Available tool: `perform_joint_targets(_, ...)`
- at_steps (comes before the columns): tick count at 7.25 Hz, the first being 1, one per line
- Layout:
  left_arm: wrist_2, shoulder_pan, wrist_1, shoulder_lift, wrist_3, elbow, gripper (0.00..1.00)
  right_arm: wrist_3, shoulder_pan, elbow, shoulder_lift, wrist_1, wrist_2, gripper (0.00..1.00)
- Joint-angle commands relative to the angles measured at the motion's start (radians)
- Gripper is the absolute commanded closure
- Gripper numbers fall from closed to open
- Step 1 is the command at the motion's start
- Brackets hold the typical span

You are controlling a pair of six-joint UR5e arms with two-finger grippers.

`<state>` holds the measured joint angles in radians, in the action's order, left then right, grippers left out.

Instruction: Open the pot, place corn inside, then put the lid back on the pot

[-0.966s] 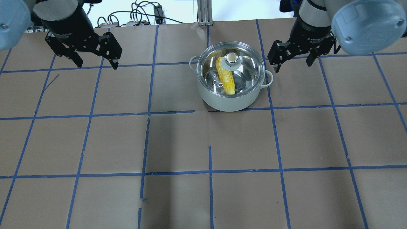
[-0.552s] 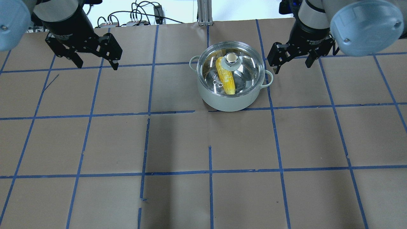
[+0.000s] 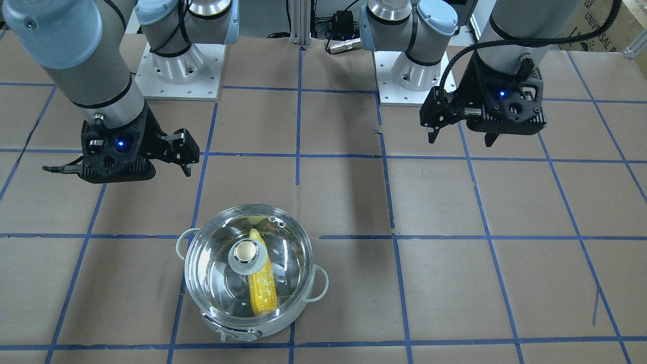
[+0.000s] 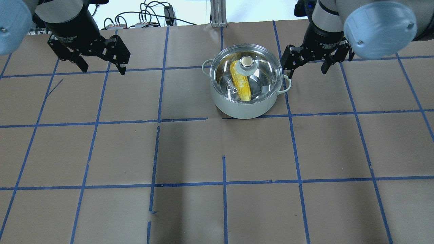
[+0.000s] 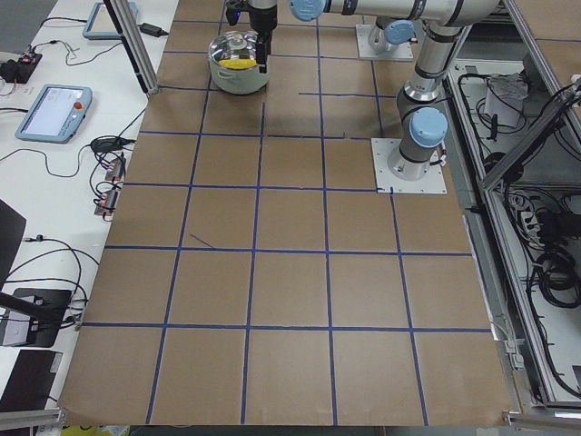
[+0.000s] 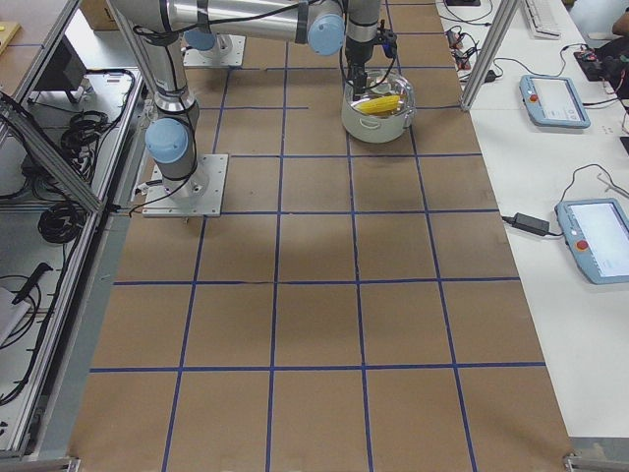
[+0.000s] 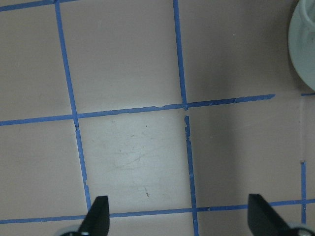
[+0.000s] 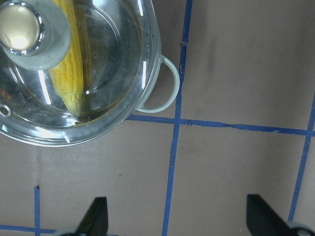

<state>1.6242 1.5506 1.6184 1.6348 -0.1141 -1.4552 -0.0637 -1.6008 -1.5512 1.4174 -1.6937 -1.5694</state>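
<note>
Writing first: white lettering on both black gripper bodies, and on the right one I can just catch "Adaptive Gripper". A cardboard box (image 3: 606, 20) behind the robot shows "UNIVERSAL" and the rest is cut off.

Now the arms. The left gripper (image 4: 104, 70) hangs over bare table well to the left of the pot, fingers pointing down and spread wide, nothing between them. The right gripper (image 4: 307, 74) hovers just beside the pot's pale loop handle (image 4: 287, 83), jaws parted too and empty.

The round shiny steel pot with its pale base (image 4: 244, 105) sits near the far edge. The clear glass lid (image 4: 261, 67) is seated on its rim, cream-topped knob (image 4: 247, 62) in the centre. The yellow ear of corn (image 4: 241, 84) lies inside, seen through the glass.

Brown paper covers the table (image 4: 190, 152), with blue tape in a grid. There are cables (image 4: 145, 17) beyond it and tablet controllers (image 6: 555, 98) on a white side bench.
</note>
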Motion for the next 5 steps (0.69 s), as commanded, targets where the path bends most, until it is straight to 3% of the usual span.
perform_joint_targets(1, 0.0, -0.001, 0.009, 0.003, -0.007, 0.004, 0.0, 0.009, -0.028, 0.007, -0.015, -0.018, -0.004, 0.0)
perform_joint_targets(5, -0.015, -0.029, 0.0, 0.014, -0.01, 0.013, 0.0, -0.077, -0.002, 0.002, 0.038, -0.037, -0.024, 0.0)
